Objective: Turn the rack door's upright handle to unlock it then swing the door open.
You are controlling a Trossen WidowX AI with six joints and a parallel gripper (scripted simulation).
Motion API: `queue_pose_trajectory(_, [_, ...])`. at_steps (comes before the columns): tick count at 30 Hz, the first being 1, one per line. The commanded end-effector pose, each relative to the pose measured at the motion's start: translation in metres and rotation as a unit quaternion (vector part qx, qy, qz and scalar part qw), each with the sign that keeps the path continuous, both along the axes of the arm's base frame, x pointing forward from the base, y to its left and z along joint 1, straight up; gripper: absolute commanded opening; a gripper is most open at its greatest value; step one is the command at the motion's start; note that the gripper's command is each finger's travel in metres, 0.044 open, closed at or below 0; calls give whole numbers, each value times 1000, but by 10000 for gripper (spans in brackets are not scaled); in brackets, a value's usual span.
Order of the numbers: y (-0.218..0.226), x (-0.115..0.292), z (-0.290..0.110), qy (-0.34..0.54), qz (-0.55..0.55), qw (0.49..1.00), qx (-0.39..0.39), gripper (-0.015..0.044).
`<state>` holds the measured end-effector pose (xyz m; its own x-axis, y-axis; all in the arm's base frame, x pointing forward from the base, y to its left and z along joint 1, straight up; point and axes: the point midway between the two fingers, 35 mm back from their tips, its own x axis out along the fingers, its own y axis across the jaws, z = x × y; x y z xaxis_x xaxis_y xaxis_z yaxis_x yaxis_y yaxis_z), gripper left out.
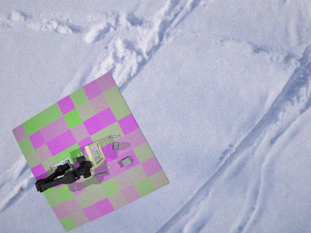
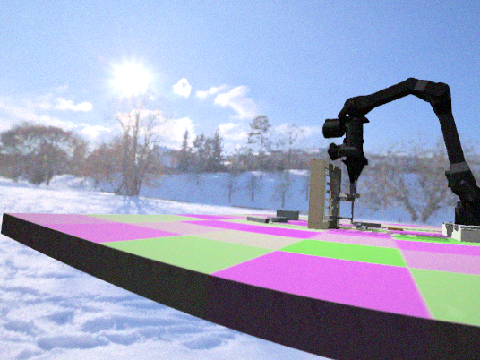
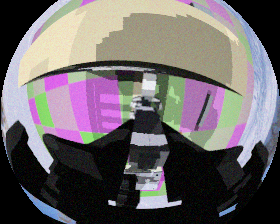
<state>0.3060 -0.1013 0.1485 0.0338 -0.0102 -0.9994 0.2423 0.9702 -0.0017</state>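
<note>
The tan rack frame (image 1: 89, 155) (image 2: 317, 194) (image 3: 65, 45) stands upright on the checkered table. Its barred door (image 2: 334, 190) lies along the frame's arm-facing side and looks closed. The thin upright handle (image 2: 352, 210) (image 3: 148, 139) stands out from the door on short brackets. My gripper (image 2: 354, 184) (image 3: 146, 123) points straight down at the handle's upper part, with its fingers on either side, shut on it. The fingers hide part of the handle, and its turn angle is hard to tell. In the top view the arm hides the fingertips.
Beyond the rack are a grey block (image 1: 127, 161), a smaller grey block (image 1: 115, 146) and a flat grey piece (image 1: 114, 136). A thin dark bar (image 1: 101, 174) (image 3: 203, 110) lies beside the rack. The white arm base (image 2: 467, 233) is behind the gripper.
</note>
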Motion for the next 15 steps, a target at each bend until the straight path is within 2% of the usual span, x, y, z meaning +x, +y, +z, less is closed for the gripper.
queue_pose_trajectory(1, [0,-1,-2,2,-6,1000,0,20])
queue_pose_trajectory(8, [0,-1,-2,0,-160,987,5,20])
queue_pose_trajectory(15, [0,-1,-2,-1,-327,945,11,20])
